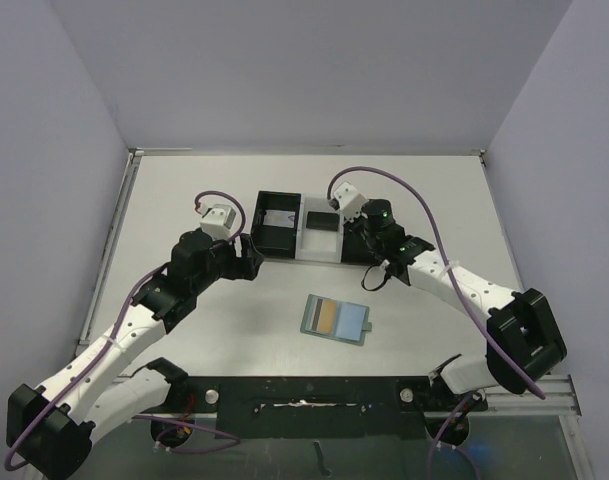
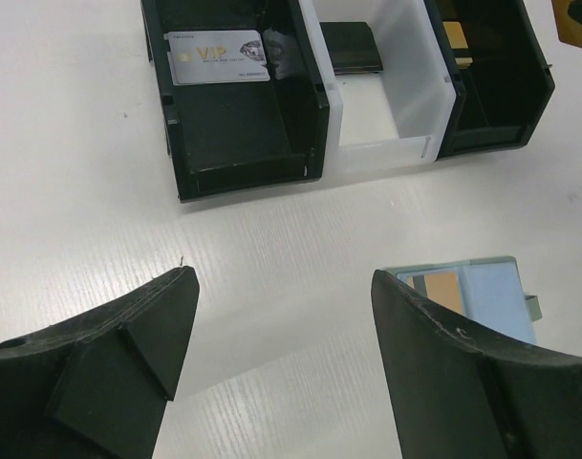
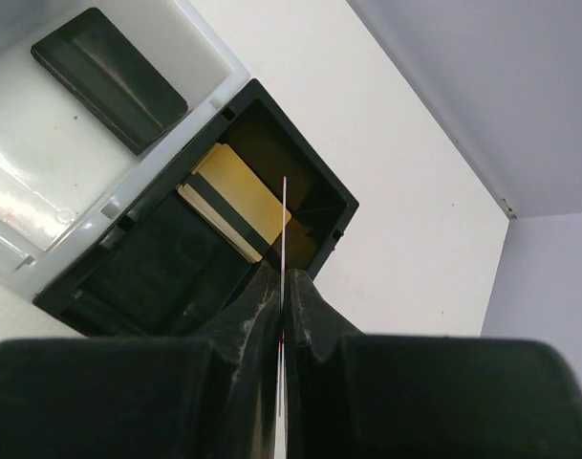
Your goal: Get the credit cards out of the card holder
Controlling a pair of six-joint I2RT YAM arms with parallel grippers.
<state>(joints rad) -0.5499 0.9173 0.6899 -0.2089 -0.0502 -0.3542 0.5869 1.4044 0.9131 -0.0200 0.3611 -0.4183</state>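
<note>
Three-compartment tray [image 2: 243, 177] sits mid-table [image 1: 184, 200] and serves as the reference. Its compartments run black, clear, black.

Card holder [image 1: 336, 320] lies open and flat on the table on the near side of the tray, well apart from it, pale blue pockets up. A tan card [image 1: 326, 317] shows in its left pocket, and the closing tab sticks out on the right edge.

Left gripper [image 2: 283, 277] hovers high over bare table just off the tray's left near corner. Its fingers [image 2: 128, 335] are spread wide with nothing between them.

Right gripper [image 3: 283, 277] is above the tray's right black compartment. Its jaws are pressed together on a thin card [image 3: 284, 220] seen edge-on, which stands upright over that compartment. Whether the card's far edge touches the tray, cannot tell.

Tray contents:
- Silver VIP card [image 2: 219, 55] is in the left black compartment, at its far end.
- Black card [image 2: 353, 48] lies flat in the clear middle.
- Gold card [image 3: 238, 196] is in the right black compartment, under the held card.
</note>
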